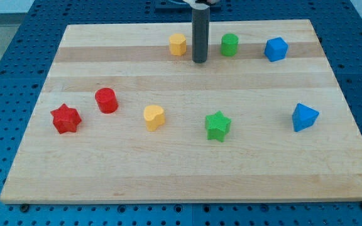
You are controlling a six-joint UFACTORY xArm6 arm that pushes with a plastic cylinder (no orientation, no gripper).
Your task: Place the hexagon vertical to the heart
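Judging the yellow hexagon (178, 44), far on the desk (187, 182) just left of our tip (199, 61), light, rigid and slide-prone, we'd push its flat far side toward the yellow heart (154, 117); no gripper exists.

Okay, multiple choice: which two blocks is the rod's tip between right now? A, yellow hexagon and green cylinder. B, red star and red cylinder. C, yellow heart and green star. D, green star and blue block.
A: my tip touches the board near the view's top, with the yellow hexagon just to its left and the green cylinder to its right.
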